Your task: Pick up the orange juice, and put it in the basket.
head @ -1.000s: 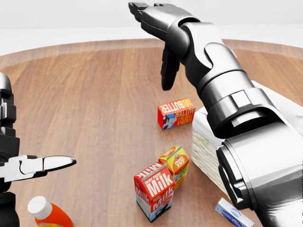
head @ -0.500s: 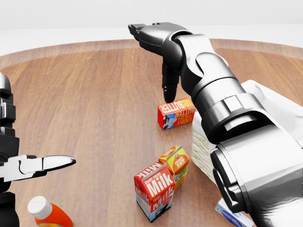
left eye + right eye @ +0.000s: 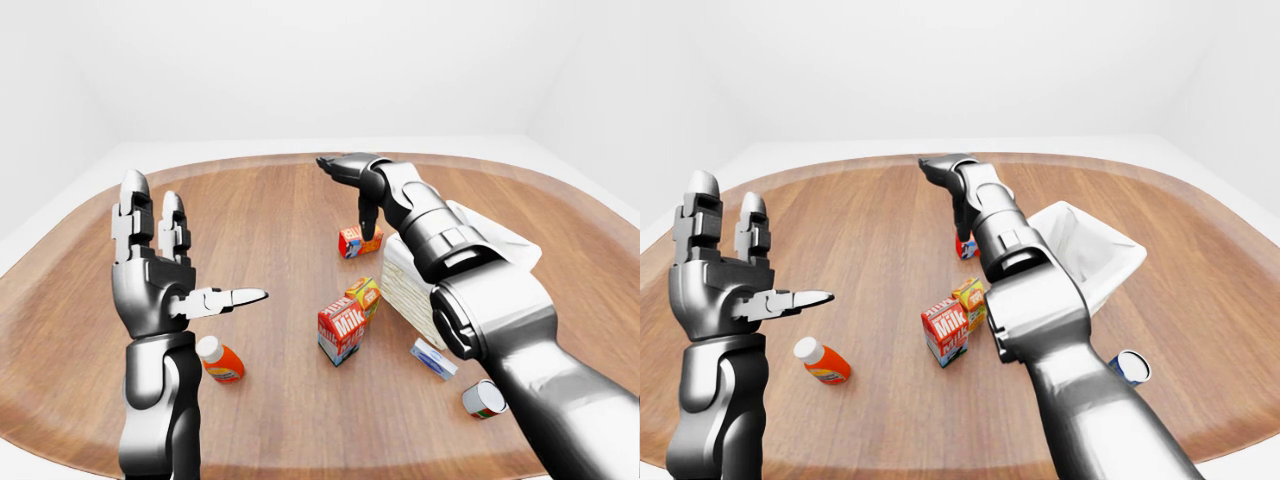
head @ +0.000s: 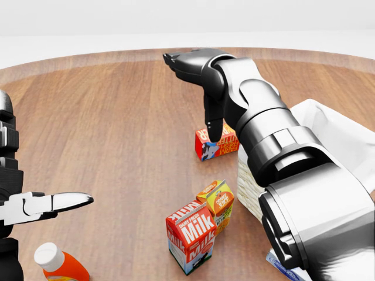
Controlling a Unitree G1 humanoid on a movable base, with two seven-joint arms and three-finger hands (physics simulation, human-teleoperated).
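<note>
The orange juice (image 4: 217,202) is a small orange carton standing on the wooden table (image 4: 105,129), touching the right side of the milk carton (image 4: 190,237). The white basket (image 3: 1090,250) sits just right of it; in the head view my right forearm covers much of it. My right hand (image 4: 193,96) is open, well above and beyond the juice, with one finger pointing down in front of the butter box (image 4: 225,143). At the left my left hand (image 3: 195,240) is raised and open, holding nothing.
An orange bottle with a white cap (image 3: 220,360) lies near my left arm. A blue-and-white box (image 3: 432,357) and a can (image 3: 484,398) lie below the basket in the left-eye view. The table's rim curves round all of it.
My right hand has come down and slightly right, so its downward finger now overlaps the butter box. The left hand and the objects have not moved.
</note>
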